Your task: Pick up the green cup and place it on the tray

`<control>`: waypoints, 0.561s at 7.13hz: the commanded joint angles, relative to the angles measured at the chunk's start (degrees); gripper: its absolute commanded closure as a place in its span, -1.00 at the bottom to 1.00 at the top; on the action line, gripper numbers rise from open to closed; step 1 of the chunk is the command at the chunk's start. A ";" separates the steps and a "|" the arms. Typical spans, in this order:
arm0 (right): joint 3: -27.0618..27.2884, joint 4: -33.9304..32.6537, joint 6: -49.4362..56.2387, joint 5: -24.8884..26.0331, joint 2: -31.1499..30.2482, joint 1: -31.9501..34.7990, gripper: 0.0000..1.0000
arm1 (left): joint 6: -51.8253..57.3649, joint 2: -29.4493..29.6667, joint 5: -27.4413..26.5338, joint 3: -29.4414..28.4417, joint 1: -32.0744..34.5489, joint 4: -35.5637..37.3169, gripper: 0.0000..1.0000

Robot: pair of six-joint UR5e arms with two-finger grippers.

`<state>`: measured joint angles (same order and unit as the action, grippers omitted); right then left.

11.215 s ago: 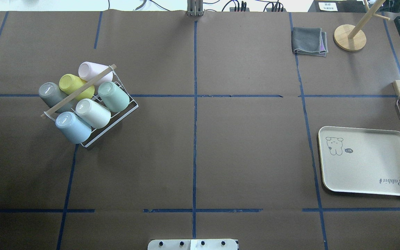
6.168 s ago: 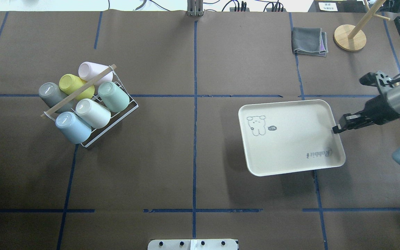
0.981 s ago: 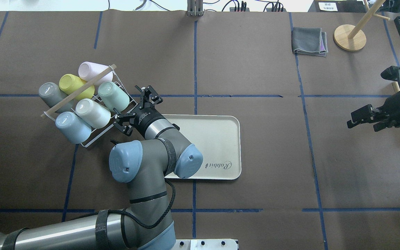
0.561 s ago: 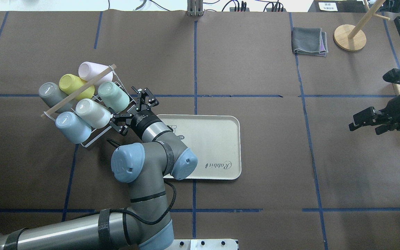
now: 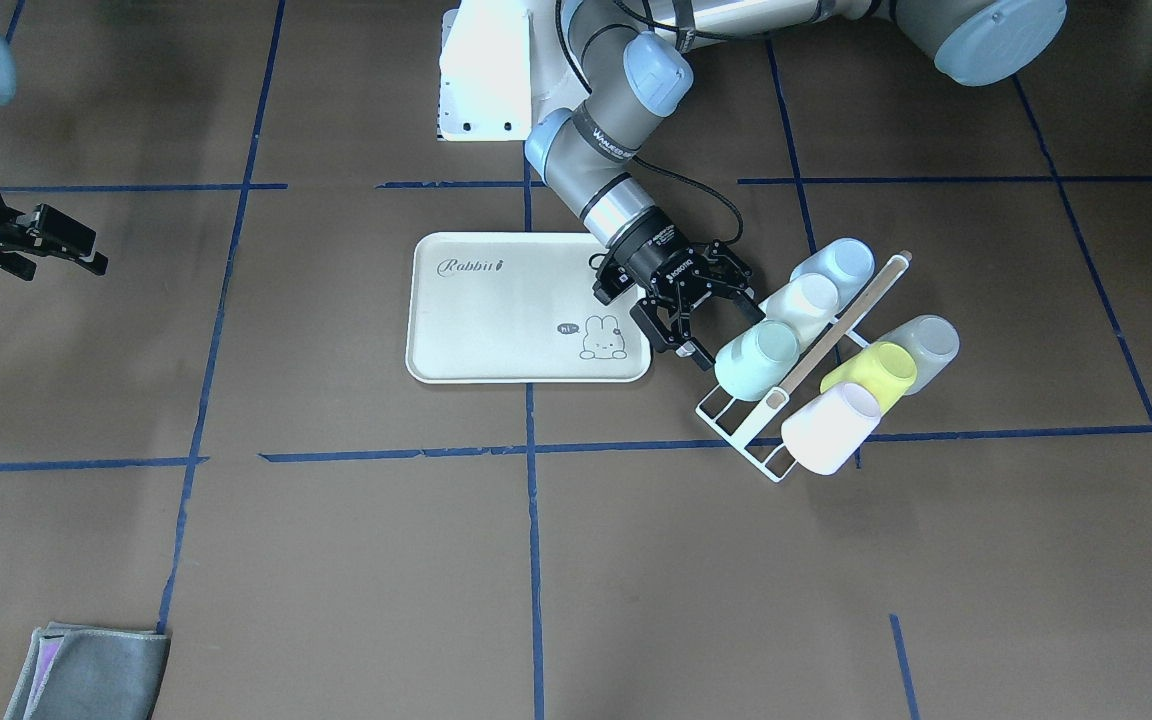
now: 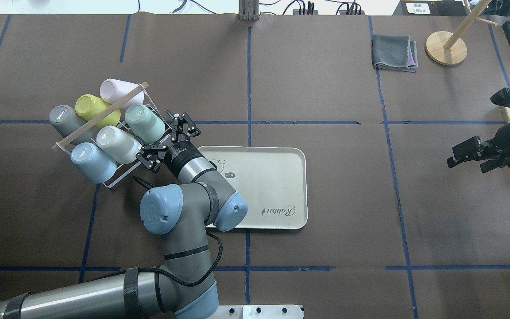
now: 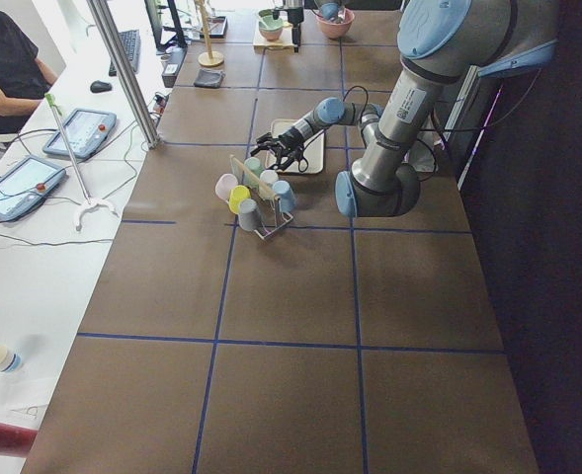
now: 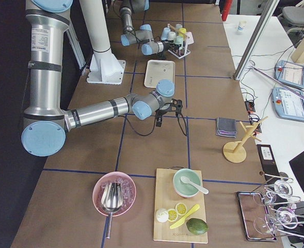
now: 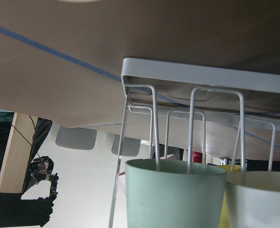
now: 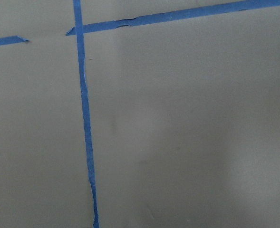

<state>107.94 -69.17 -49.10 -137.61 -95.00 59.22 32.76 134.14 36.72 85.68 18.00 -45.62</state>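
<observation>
**Left gripper lined up on the green cup, not yet around it**

The green cup (image 6: 144,123) is on its prong at the corner of the wire rack (image 9: 206,76) nearest the tray, upside down with its base straight up. That is how all six cups are stored. The white cup (image 6: 117,144) is right beside it in the same row, and the pale blue cup (image 6: 92,161) is at that row's far end. The yellow-green cup (image 6: 95,110) sits across the wooden handle bar (image 6: 100,116).

I have the left gripper (image 6: 158,138) pointed at the cup's side with its fingers spread wide. They are just short of the cup and hold nothing. I come in from the tray side because it is an open flank: the white cup blocks one side and the bar blocks another. The left wrist camera shows the mint wall low and central with the wire loops running into the cup's mouth, so I judge the aim good. I cannot tell whether a fingertip already touches the rack wire.

The tray (image 6: 272,177) lies flat near the middle of the table, its short bunny-end edge just beside the rack. That keeps the carry short once the cup is off its prong. The lift probably has to go straight up the prong, or the light rack may drag along.

The right gripper (image 5: 86,250) is parked near the table's right edge, well away from the work. Its fingers are apart and empty, and its camera sees only bare paper and tape.
</observation>
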 commanded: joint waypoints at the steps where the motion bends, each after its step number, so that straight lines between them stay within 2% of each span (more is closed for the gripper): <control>1: 0.08 0.00 -0.03 -0.98 -0.36 0.63 -0.98 | -0.24 -0.46 -0.24 -0.59 0.37 -6.36 -1.00; 4: 0.17 0.00 -0.03 -2.39 -0.80 1.68 -0.98 | 0.82 -2.48 -0.76 -2.70 1.07 -7.38 -1.00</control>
<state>108.05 -69.17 -49.13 -139.57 -95.55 60.63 33.28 132.10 36.25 83.63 18.78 -52.61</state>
